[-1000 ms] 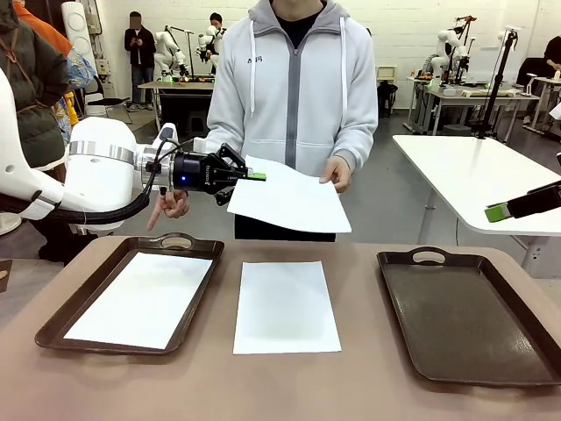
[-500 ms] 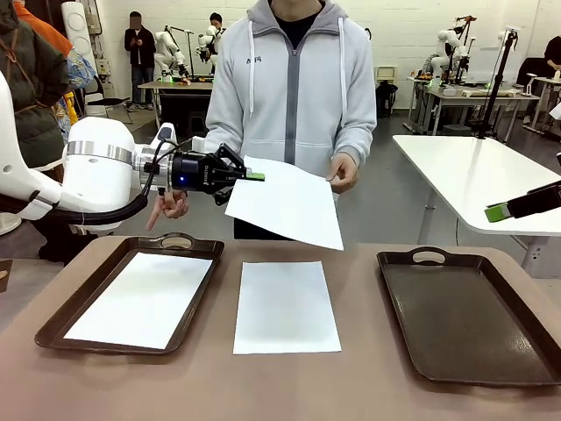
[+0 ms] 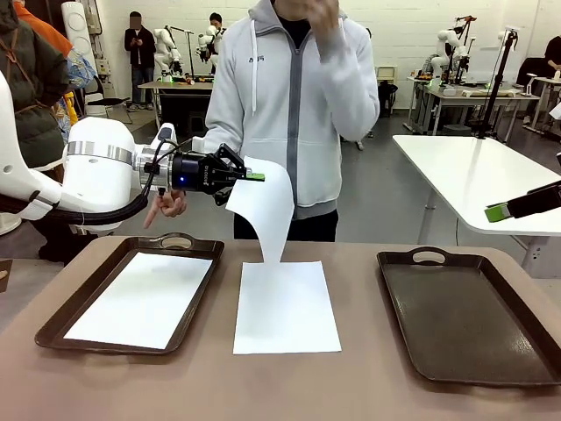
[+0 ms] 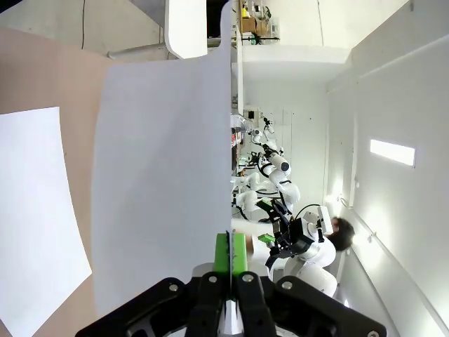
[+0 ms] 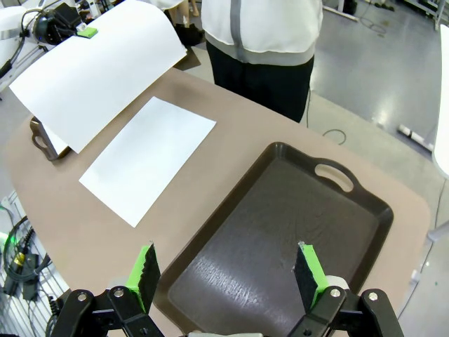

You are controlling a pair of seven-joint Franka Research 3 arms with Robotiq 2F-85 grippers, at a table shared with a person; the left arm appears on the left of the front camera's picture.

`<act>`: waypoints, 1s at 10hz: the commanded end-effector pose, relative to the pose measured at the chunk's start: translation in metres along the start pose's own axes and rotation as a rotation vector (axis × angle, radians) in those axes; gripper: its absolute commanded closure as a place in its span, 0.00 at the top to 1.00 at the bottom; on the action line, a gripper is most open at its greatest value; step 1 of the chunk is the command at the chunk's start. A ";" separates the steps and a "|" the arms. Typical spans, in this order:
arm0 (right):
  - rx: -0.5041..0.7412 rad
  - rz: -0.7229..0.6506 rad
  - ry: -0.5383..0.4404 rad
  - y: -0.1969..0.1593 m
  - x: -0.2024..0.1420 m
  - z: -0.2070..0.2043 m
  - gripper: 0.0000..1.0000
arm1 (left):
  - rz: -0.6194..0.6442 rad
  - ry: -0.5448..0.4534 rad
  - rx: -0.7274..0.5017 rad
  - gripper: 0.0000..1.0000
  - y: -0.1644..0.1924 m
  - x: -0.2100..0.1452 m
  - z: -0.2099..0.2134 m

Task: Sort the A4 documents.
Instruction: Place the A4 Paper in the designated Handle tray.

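Note:
My left gripper [image 3: 254,176] is shut on the corner of a white A4 sheet [image 3: 266,209] that droops down above the table; the left wrist view has this sheet [image 4: 165,161] pinched between the green pads [image 4: 229,254]. A second A4 sheet [image 3: 285,307] lies flat on the table's middle [image 5: 147,159]. A third sheet [image 3: 142,298] rests inside the left brown tray [image 3: 63,320]. The right brown tray [image 3: 465,320] holds nothing. My right gripper [image 5: 228,272] hangs open high over that tray [image 5: 280,232]; its green-tipped finger [image 3: 501,211] pokes in at the right edge.
A person in a grey zip hoodie [image 3: 294,96] stands across the table, one hand raised to the face, the other hand [image 3: 165,206] pointing down beside my left gripper. A white table [image 3: 473,180] stands at the back right.
The person let go of the sheet and lifted that hand to the face. The sheet's free end dropped and now hangs from my left gripper. Neither arm moved.

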State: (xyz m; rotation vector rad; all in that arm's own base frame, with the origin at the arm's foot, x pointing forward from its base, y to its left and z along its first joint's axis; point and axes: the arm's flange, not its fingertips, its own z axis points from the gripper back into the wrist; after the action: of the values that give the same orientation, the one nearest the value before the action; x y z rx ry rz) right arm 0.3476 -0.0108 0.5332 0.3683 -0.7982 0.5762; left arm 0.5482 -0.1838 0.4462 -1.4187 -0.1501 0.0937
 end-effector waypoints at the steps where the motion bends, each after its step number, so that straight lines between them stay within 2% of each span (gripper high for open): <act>1: 0.005 -0.002 -0.001 -0.001 0.000 -0.002 1.00 | 0.008 0.000 0.000 0.00 0.000 0.001 -0.002; 7: 0.005 -0.002 -0.001 -0.001 0.000 -0.002 1.00 | 0.000 0.000 0.000 0.01 0.000 0.000 0.000; 10: 0.005 -0.002 -0.001 -0.001 0.000 -0.002 1.00 | -0.141 0.127 0.093 0.01 -0.012 0.001 0.026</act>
State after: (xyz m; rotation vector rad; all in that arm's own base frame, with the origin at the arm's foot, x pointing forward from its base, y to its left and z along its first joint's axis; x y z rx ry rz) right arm 0.3476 -0.0108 0.5332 0.3682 -0.7982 0.5762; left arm 0.5459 -0.1729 0.4540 -1.3505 -0.1428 -0.0097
